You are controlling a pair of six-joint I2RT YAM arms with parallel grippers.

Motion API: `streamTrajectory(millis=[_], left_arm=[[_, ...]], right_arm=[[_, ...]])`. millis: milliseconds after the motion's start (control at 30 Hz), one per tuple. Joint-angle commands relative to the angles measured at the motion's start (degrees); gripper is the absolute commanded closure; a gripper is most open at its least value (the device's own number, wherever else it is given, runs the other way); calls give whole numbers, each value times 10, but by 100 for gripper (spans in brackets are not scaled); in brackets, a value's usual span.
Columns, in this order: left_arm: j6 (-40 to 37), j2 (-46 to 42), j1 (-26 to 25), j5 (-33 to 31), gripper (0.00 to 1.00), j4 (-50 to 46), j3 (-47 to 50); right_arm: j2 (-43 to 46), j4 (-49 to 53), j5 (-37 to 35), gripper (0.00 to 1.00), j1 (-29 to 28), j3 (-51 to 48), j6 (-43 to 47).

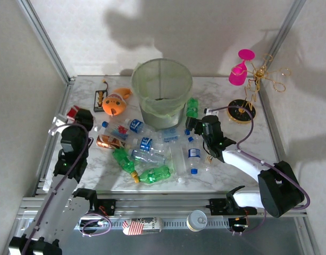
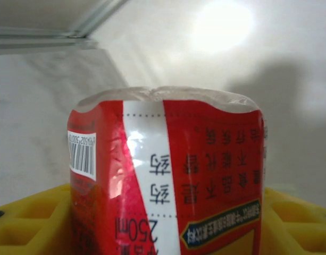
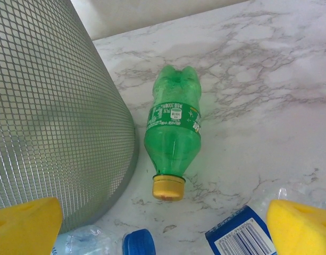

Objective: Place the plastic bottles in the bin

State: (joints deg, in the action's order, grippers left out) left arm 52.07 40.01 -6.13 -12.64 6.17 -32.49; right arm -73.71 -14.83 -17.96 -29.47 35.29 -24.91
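Well left of the bin (image 1: 152, 114), the left gripper (image 1: 77, 114) pinches a red-labelled bottle (image 2: 168, 175) that likely next needs lifting over the rim, while the right gripper (image 3: 163, 228) hangs spread over a green bottle (image 3: 173, 127) beside it.

Robot lab test cell, marble-pattern table (image 1: 218, 87), aluminium frame posts (image 1: 43, 40), plain white wall panels (image 1: 205, 32), metal rail (image 1: 168, 204) in front.

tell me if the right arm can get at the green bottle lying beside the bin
Probably yes. The right hand is open, and the green bottle lies just ahead of it on bare table with nothing on top. The bin close beside it may crowd one finger.
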Motion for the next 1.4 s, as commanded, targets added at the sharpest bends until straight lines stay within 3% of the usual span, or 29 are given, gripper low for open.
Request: streamTrajectory(millis=[0,100,300,467,833,1100,1267,1367], left_arm=[[-35,40,-37,61,91,99,-48],[-79,84,-98,38,100,145,-96],[-167,206,-187,48,100,194,-222],[-228,328,-237,70,100,176,-356],[-282,579,-268,86,100,43,-618],[-309,696,-276,53,100,-43,-717],[-307,731,-277,51,100,-65,-731],[-308,739,-278,46,93,-72,-731]], right_arm=[[9,-19,3,1,4,-15,-11],[23,-13,2,1,4,-21,-10],[57,-2,3,1,9,-42,-13],[85,11,1,1,11,-58,-19],[154,46,5,1,14,-88,-26],[182,55,8,1,17,-105,-29],[184,56,15,1,18,-112,-34],[184,56,16,1,19,-117,-36]])
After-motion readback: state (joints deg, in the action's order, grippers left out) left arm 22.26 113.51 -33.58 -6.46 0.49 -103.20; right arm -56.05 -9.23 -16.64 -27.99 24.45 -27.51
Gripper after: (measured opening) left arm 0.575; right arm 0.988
